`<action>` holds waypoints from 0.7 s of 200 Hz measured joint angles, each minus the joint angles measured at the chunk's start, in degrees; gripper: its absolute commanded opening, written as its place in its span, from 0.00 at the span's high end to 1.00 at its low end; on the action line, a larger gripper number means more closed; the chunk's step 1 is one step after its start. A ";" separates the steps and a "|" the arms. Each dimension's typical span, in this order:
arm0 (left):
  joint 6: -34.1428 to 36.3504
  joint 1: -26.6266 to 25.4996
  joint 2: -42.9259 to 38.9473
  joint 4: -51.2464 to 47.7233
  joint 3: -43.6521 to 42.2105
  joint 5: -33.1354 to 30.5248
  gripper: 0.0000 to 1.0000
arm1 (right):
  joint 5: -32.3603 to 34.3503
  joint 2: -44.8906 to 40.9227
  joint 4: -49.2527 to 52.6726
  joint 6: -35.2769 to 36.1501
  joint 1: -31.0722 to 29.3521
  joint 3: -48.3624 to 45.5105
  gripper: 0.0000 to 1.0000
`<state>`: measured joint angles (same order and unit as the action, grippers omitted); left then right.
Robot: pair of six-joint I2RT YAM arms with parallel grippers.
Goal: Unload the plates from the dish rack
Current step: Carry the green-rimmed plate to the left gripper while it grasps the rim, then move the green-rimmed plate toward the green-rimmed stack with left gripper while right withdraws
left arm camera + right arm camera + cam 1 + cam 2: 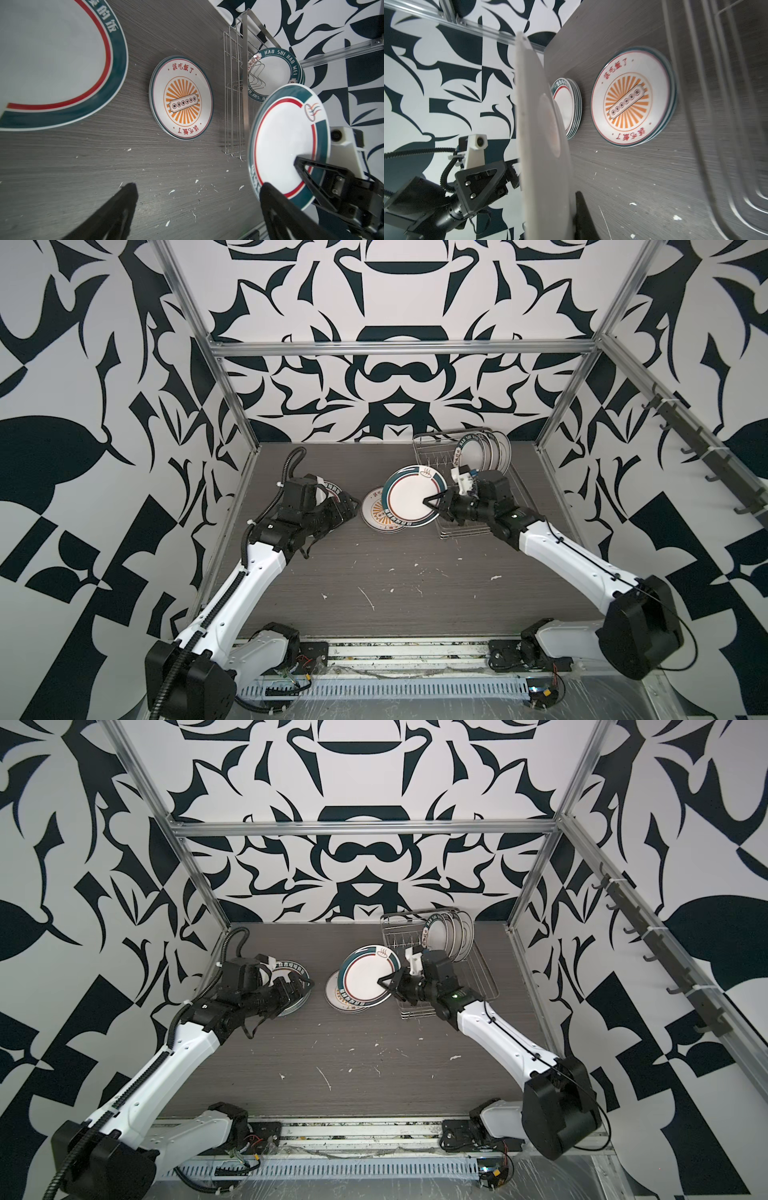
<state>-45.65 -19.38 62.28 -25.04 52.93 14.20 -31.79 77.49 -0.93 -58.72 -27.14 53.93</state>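
Observation:
My right gripper (430, 502) (381, 982) (560, 207) is shut on the edge of a large white plate (409, 499) (365, 977) (286, 137) (537, 124) with a teal rim. It holds the plate tilted in the air, left of the dish rack (428, 448) (395, 928) (234, 93). Under it lies a stack of sunburst plates (374, 516) (347, 1005) (182, 97) (632, 97). Several plates (484, 452) (451, 932) (276, 68) stand upright at the rack's far end. My left gripper (348, 506) (297, 984) (198, 187) is open and empty over a stack of large plates (332, 489) (297, 970) (52, 58) (569, 108).
White crumbs (370, 597) are scattered over the grey wood table (395, 572). Metal frame posts (232, 398) stand at the table's far corners before patterned walls. A rail of dark hooks (702, 456) runs along the right wall.

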 measured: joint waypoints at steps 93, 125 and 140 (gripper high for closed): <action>-2.51 -0.04 0.94 7.28 -4.87 4.79 0.24 | -3.67 9.70 -16.24 -10.34 -5.18 -0.68 1.00; -3.52 -0.04 1.18 9.51 -5.62 5.90 0.38 | -4.42 10.99 -19.17 -12.00 -6.71 -0.81 1.00; -3.98 -0.04 1.18 10.16 -5.77 6.34 0.46 | -4.66 11.52 -20.02 -12.28 -7.43 -0.81 1.00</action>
<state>-49.63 -19.42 63.46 -14.87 47.16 20.53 -36.45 89.01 -20.95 -71.00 -34.57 53.12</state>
